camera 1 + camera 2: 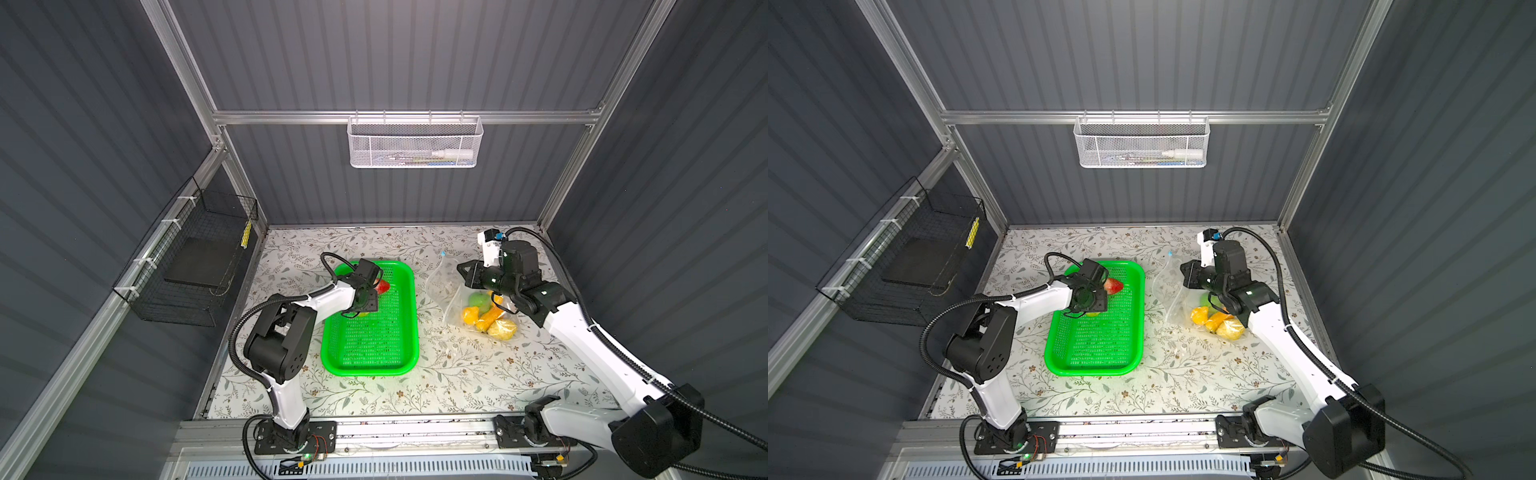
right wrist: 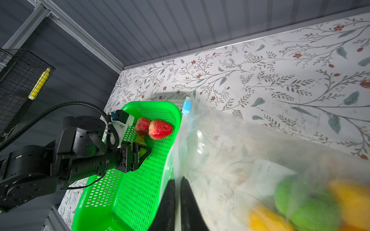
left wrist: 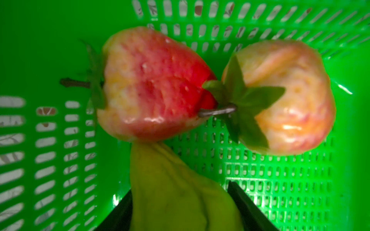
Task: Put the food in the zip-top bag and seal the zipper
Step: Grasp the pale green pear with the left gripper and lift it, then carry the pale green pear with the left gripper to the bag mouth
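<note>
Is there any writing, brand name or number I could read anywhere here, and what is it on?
No text can be read anywhere in these views.
White label on the zip-top bag: blurred, unreadable.
White tube in the white mesh basket: print too small.
Yellow tag on the black wire basket: no legible marks.

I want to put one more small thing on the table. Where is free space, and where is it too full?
Free: the table strip between the green basket and the front rail, and the basket's near half. Crowded: its far end, with strawberries and left gripper, and beside the zip-top bag.
</note>
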Controlling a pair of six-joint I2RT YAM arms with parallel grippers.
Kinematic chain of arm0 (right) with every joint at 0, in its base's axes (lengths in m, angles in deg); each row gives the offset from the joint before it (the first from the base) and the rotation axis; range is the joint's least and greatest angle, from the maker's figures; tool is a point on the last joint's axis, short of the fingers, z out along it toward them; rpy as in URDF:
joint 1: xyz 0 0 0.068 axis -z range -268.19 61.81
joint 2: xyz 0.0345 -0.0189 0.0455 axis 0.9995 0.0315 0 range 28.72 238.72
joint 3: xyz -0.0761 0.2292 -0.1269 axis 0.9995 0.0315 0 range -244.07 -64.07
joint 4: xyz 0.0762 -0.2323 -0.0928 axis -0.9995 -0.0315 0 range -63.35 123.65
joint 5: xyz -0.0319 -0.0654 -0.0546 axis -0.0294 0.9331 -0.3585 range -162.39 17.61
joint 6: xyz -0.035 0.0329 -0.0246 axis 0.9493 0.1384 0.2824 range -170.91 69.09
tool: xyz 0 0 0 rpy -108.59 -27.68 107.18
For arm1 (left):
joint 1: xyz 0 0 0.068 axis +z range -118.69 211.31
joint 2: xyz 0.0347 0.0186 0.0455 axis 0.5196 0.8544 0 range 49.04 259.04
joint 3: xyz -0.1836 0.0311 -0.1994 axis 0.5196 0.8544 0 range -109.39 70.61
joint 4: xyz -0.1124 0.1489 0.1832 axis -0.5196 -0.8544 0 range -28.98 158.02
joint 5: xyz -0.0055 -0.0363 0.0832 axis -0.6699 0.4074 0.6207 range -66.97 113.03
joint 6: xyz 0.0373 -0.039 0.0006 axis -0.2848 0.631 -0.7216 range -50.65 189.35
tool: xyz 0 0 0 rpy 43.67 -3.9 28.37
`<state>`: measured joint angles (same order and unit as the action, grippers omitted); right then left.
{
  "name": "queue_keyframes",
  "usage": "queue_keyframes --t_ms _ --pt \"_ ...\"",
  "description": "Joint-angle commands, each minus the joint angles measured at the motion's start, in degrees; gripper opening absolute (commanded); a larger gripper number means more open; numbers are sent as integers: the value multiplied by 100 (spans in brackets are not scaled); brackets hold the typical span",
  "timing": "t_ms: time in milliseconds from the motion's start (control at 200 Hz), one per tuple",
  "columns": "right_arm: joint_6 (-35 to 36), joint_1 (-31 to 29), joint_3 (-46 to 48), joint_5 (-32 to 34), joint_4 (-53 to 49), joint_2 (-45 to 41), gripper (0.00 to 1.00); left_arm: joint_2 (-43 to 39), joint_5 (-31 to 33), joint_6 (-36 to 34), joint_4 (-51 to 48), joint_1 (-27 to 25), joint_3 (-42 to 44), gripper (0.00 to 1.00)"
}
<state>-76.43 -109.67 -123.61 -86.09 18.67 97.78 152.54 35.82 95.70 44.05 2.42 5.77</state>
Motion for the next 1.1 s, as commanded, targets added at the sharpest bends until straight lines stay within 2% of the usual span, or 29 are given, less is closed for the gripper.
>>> queue_keyframes --t_ms 0,305,595,745,810,860,1096 --pt "3 -32 -92 15 -28 11 11 -333 -50 9 -62 14 169 63" --pt "-21 -32 -112 2 31 31 11 -1234 -272 92 -147 -62 226 62" --pt "-57 -32 -101 -20 85 48 11 -2217 -1178 -74 1014 -418 243 62" --pt "-67 -37 -68 -19 94 29 10 -2224 -1693 -603 1516 -837 26 62" --pt "-50 -32 -66 -19 78 12 5 -2169 -2001 -806 1700 -1014 -93 62" --pt "-42 -32 -57 -11 79 -2 0 -2111 -2357 -820 1921 -1064 -126 62" --pt "-50 -32 49 -4 137 -90 0 -1597 -3495 -763 2545 -1180 -442 61"
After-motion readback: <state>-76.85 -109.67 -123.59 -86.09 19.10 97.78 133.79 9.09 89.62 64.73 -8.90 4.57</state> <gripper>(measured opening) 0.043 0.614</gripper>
